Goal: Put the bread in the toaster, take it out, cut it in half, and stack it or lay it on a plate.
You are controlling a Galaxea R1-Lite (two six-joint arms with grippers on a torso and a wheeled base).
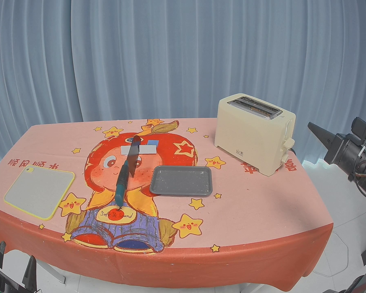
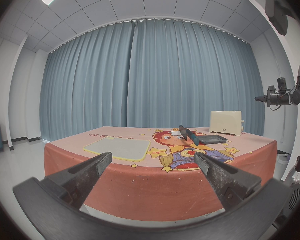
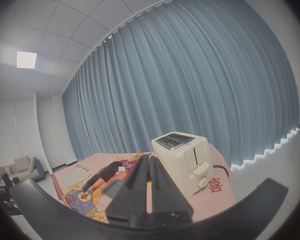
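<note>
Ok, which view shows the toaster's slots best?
The head view: it looks down on the toaster and into both slots. The right wrist view catches the slots at a shallower angle, with the lever and dial. In the left wrist view it stands far off, side-on, slots hidden.

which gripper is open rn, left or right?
The left gripper: its black fingers stand wide apart. The right gripper, off to the side of the cream two-slot toaster, has its fingers pressed together.
</note>
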